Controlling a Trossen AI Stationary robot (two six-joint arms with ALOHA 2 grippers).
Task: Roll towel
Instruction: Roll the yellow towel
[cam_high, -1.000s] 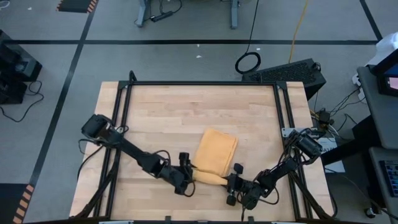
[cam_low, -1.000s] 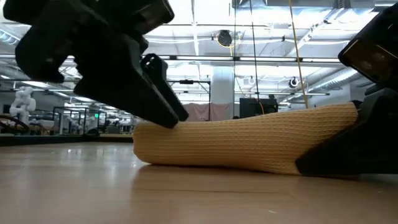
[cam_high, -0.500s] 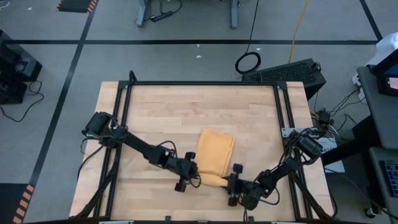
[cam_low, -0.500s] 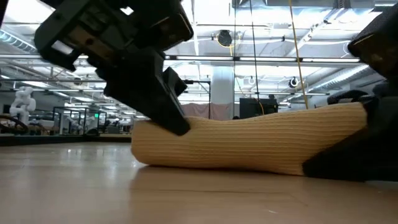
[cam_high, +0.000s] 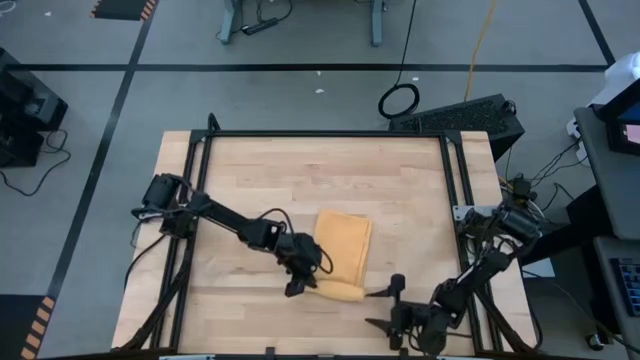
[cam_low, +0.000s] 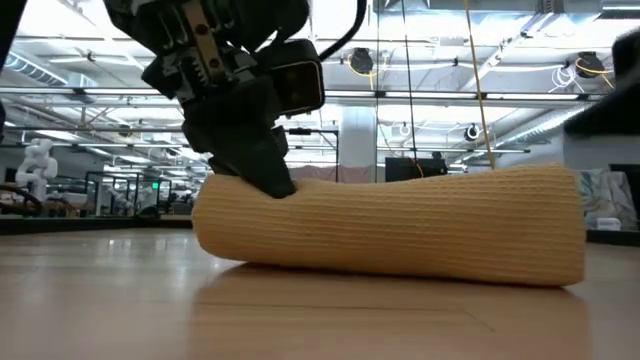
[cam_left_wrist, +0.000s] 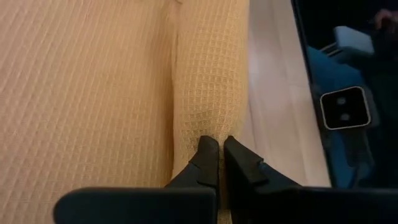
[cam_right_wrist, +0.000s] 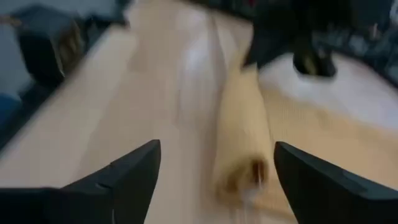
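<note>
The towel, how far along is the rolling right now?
Done: the near edge of the towel is wound into a roll, seen end-on in the right wrist view. In hand: the left gripper is shut on the roll's left end, while the right gripper is open and clear of the cloth, near the table's front edge. Left: a flat stretch of towel beyond the roll is not yet wound up.

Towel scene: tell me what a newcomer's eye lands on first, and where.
The mustard towel lies near the table's front middle, its near edge rolled into a tube that fills the low view. The left gripper is shut on the roll's left end. The right gripper stands open just off the roll's right end, holding nothing.
</note>
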